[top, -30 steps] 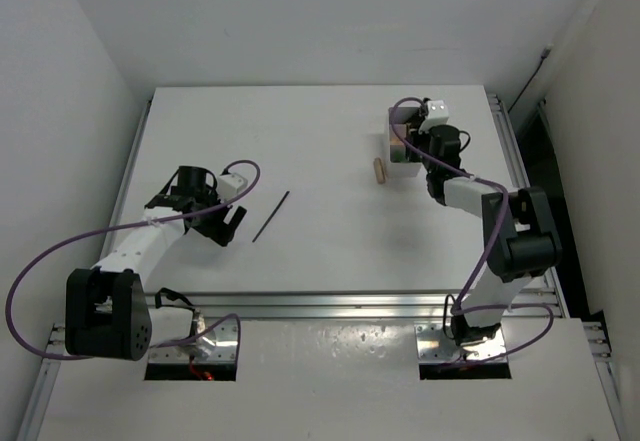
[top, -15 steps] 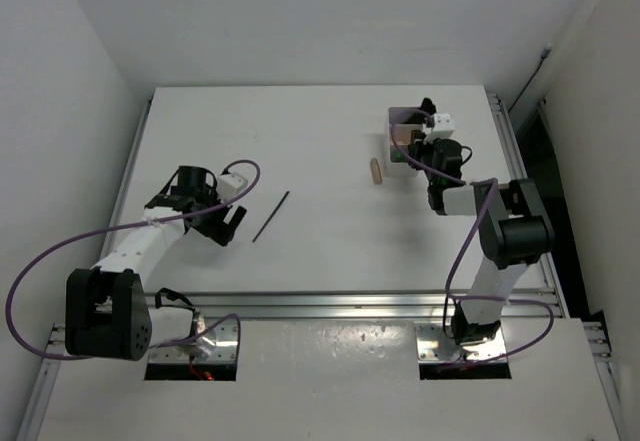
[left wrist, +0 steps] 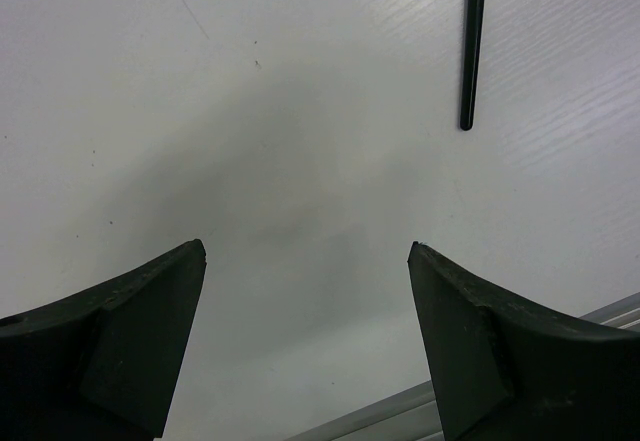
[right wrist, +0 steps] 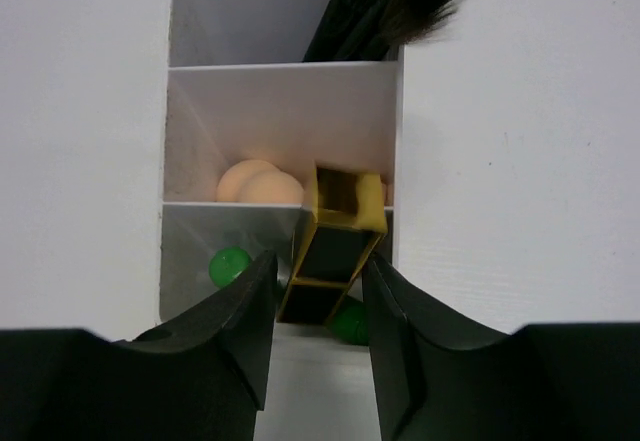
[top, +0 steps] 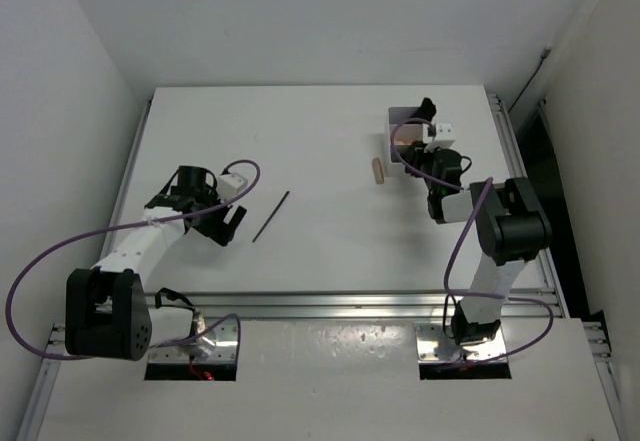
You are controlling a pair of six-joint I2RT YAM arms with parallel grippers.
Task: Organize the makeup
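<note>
Your right fingers [right wrist: 250,311] hang over the near end of the white box [right wrist: 280,79]. They are part-way open, with the black-and-gold case [right wrist: 337,231] tilted between them. You cannot tell whether they grip it or only flank it. The case stands in the near compartment, where two green tubes [right wrist: 230,265] lie, and the middle one holds peach sponges [right wrist: 258,183]. Black brushes [right wrist: 390,6] fill the far compartment.

Your left fingers [left wrist: 170,301] are spread wide and hold nothing, hovering over the bare bench [left wrist: 250,111]. A thin black stick [left wrist: 473,41] lies flat on the bench near them, well apart from the box. A small tan piece [top: 378,171] lies on the bench just left of the box.
</note>
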